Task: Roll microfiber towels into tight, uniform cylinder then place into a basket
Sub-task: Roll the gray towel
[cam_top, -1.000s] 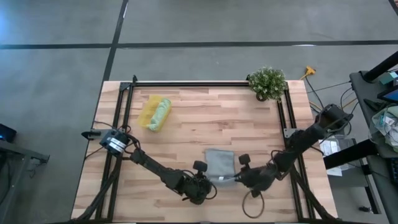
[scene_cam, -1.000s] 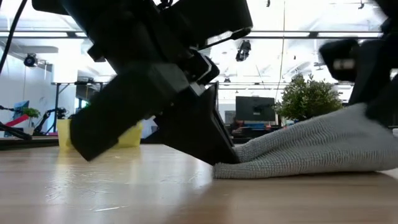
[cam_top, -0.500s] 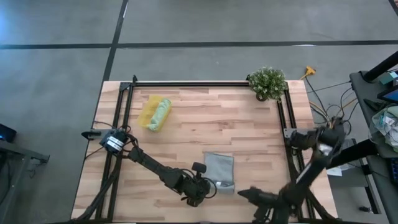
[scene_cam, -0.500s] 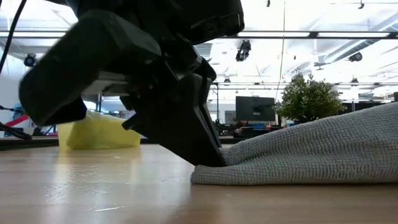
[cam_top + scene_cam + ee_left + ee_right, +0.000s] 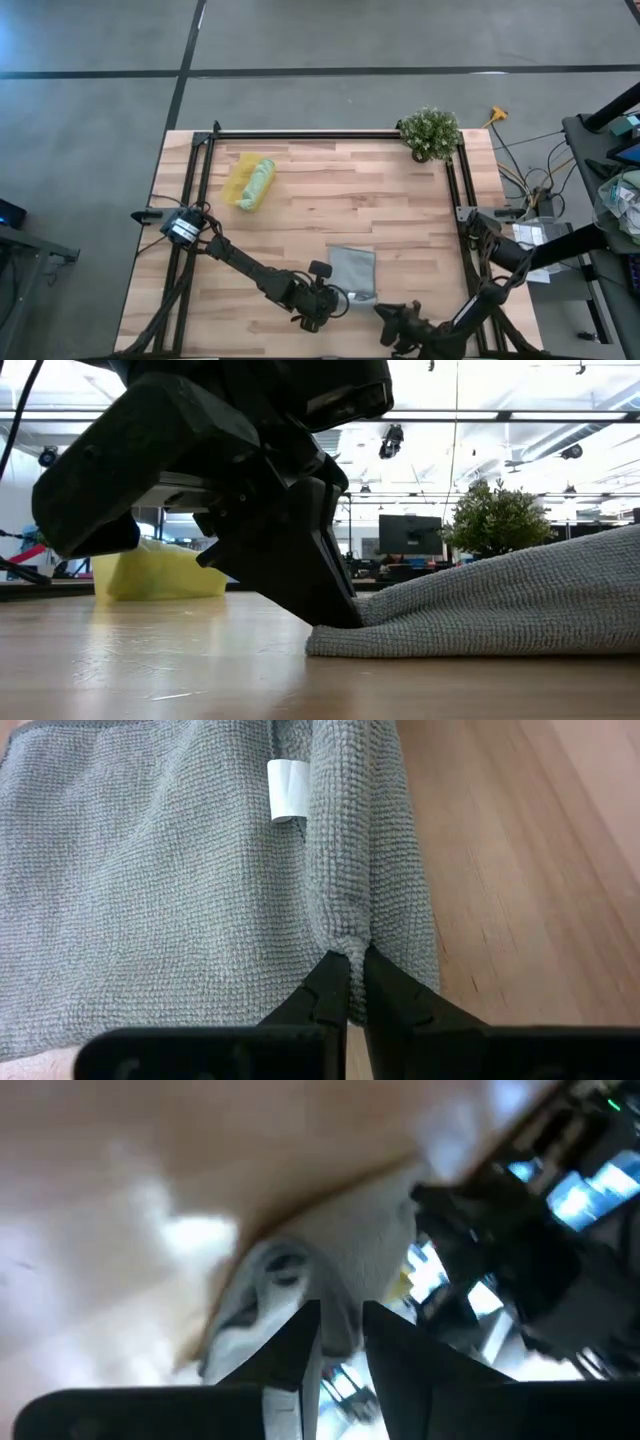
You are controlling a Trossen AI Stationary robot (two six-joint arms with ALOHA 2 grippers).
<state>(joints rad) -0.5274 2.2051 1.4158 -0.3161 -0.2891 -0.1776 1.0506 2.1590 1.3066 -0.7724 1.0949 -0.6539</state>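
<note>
Blur, crops and cover around the bench

The right wrist view is smeared: pale and dark shapes beyond the right gripper [image 5: 340,1342] cannot be named, nor whether anything sits between its jaws. In the low view the left gripper [image 5: 335,622] fills the foreground, cut off above and covering part of the yellow basket [image 5: 190,578]; the grey towel [image 5: 500,610] runs off the edge. From above, the right gripper [image 5: 392,325] lies at the frame's lower edge, too small to read.
</note>
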